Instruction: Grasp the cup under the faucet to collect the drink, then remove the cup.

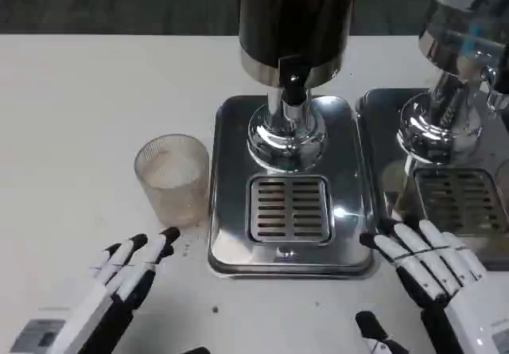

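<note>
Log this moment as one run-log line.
phase: pre-grasp | cup: upright on table, left of dispenser | left hand: open, near cup | right hand: open

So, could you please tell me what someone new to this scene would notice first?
The shiny drink dispenser dominates the centre, its dark tank rising over a chrome faucet and a slotted drip grate. A clear plastic cup stands upright on the white table just left of the dispenser's tray, not under the faucet. The left robot hand and right robot hand lie near the front edge, fingers spread, holding nothing.
</note>
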